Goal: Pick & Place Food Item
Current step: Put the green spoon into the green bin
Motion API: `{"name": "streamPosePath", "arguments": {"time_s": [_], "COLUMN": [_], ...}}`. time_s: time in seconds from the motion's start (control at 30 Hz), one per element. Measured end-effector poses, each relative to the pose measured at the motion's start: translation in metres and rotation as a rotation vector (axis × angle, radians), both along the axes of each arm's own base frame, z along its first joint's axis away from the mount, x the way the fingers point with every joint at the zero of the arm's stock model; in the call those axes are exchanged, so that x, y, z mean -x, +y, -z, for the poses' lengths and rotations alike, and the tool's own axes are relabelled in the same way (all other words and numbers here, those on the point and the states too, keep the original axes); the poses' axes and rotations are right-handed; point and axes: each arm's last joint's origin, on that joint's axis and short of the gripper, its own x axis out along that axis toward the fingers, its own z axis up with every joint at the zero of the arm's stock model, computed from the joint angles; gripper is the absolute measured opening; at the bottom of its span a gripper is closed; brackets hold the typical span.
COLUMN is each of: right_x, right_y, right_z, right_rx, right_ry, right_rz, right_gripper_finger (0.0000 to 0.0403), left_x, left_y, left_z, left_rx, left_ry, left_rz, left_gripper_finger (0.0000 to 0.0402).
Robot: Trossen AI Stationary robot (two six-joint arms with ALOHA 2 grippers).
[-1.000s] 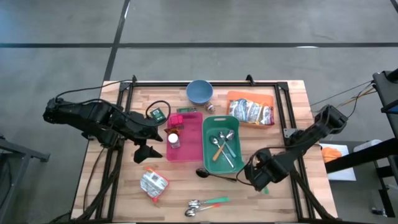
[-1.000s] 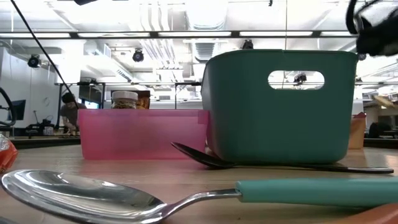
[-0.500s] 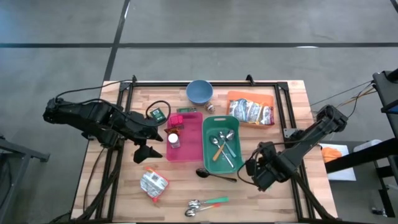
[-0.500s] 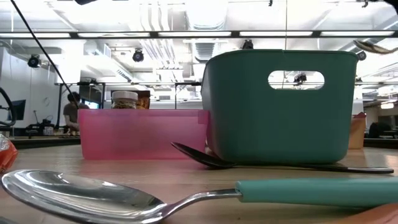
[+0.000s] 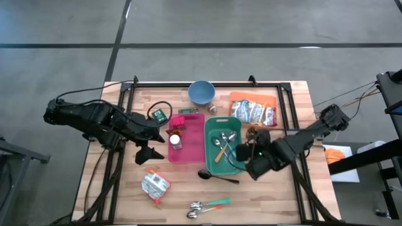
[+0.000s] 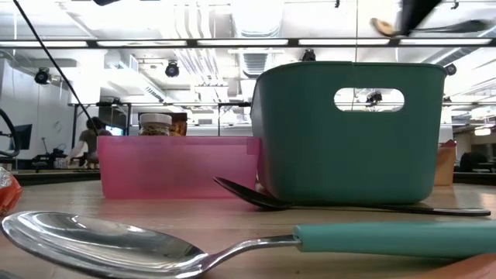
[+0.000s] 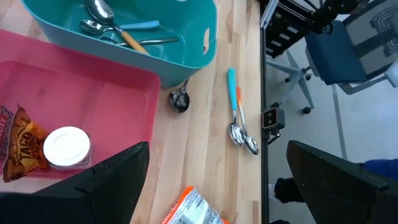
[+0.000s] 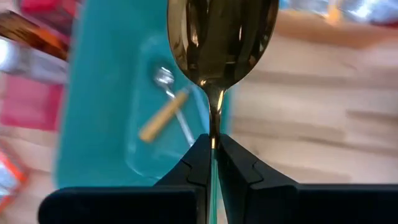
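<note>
Since the earlier frames the right arm has swung inward from the bare wood beside the teal bin (image 5: 224, 145) to that bin's right wall; the left arm has not shifted.

High view: the right gripper (image 5: 249, 152) sits at the teal bin's right rim, about midway along it. The bin holds several spoons. Touching its left side is the pink tray (image 5: 186, 139), which carries a small white-capped jar (image 5: 175, 140). The left gripper (image 5: 152, 145) hangs just left of the pink tray, fingers spread wide, holding nothing. A foil food packet (image 5: 154, 186) lies on the wood near the front edge, well apart from both bins. A black spoon (image 5: 215, 175) lies in front of the teal bin, and a pair of spoons (image 5: 208, 208) lies nearer the front edge. A blue bowl (image 5: 201, 93) stands at the back.

Low view: the teal bin stands right of the pink tray; the black spoon lies at the bin's foot. A blurred spoon shape (image 6: 422, 25) shows above the bin's rim.

Left wrist view: both bins, the jar, a corner of the food packet (image 7: 194, 211) and the pair of spoons show between the wide-set fingers.

Right wrist view: the fingers are pinched together on the stem of a metal spoon (image 8: 221, 37), its bowl hanging over the teal bin's edge.
</note>
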Motion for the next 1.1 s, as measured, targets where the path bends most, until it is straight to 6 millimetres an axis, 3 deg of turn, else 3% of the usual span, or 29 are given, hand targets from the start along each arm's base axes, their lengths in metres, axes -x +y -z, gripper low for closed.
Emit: {"name": "streamPosePath", "arguments": {"time_s": [0.27, 0.47, 0.87, 1.1], "right_x": [-0.039, -0.056, -0.061, -0.061], "right_y": [-0.041, -0.063, -0.065, -0.064], "right_z": [0.007, 0.023, 0.074, 0.091], "right_rx": [0.013, -0.007, -0.1, -0.124], "right_ry": [-0.087, -0.131, -0.197, -0.184], "right_rz": [-0.043, -0.06, -0.038, -0.052], "right_gripper_finger": [0.0012, 0.0012, 0.0012, 0.0012], "left_x": [0.0, 0.0, 0.0, 0.0], "left_y": [0.0, 0.0, 0.001, 0.001], "left_z": [0.0, 0.0, 0.001, 0.001], "left_rx": [-0.002, -0.006, -0.018, -0.018], "left_ry": [0.0, -0.001, -0.001, -0.002], "left_rz": [-0.007, -0.011, -0.026, -0.026], "left_gripper_finger": [0.038, 0.038, 0.038, 0.038]}}
